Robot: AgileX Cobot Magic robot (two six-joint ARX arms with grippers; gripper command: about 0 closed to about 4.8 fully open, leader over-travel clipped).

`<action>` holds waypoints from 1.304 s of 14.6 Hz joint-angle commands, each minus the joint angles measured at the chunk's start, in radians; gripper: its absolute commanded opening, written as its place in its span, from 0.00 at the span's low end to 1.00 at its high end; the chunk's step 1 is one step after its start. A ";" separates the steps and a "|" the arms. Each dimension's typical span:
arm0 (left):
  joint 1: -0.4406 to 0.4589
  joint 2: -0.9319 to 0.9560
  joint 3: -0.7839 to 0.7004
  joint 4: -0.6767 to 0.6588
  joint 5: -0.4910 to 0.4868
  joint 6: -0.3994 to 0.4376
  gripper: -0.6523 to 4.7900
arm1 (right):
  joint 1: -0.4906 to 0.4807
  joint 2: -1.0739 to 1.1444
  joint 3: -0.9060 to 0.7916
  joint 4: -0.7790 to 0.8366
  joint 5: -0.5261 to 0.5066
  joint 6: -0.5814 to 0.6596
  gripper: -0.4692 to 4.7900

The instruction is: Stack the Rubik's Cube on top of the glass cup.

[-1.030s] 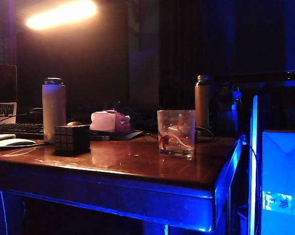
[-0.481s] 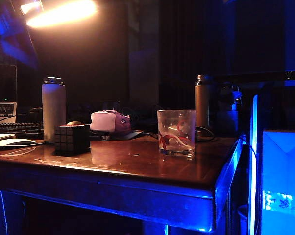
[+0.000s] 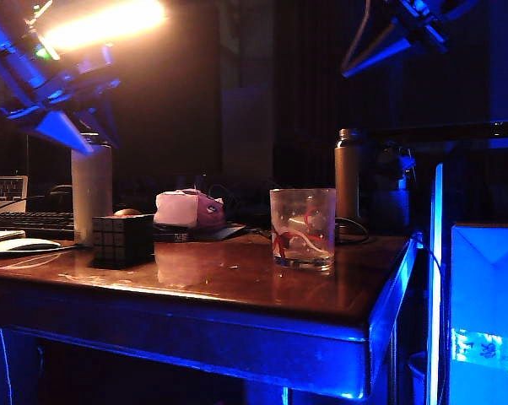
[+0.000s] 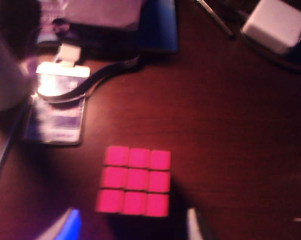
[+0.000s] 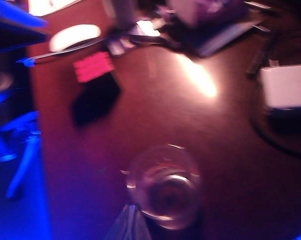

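**Looks like your office desk after dark**

You've got a wooden desk (image 3: 237, 283) with a keyboard (image 3: 30, 221), a laptop (image 3: 4, 187) and a mouse (image 5: 74, 36) at the back, two bottles (image 3: 92, 187), cables and a charger (image 4: 274, 24). Dim room, blue LED glow, one warm lamp (image 3: 102, 24) overhead.

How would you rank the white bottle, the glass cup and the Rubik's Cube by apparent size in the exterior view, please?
1. white bottle, though farther back
2. glass cup
3. Rubik's Cube, clearly smaller than the cup
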 commanded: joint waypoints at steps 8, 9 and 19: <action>-0.126 0.176 0.012 0.035 -0.220 -0.020 1.00 | 0.001 -0.004 0.005 0.016 0.006 -0.002 0.09; -0.126 0.196 0.012 0.044 -0.257 0.006 1.00 | 0.001 -0.004 0.005 0.016 0.006 -0.002 0.09; -0.133 0.319 0.061 0.102 -0.250 0.004 0.81 | 0.001 -0.004 0.005 0.016 0.007 -0.002 0.09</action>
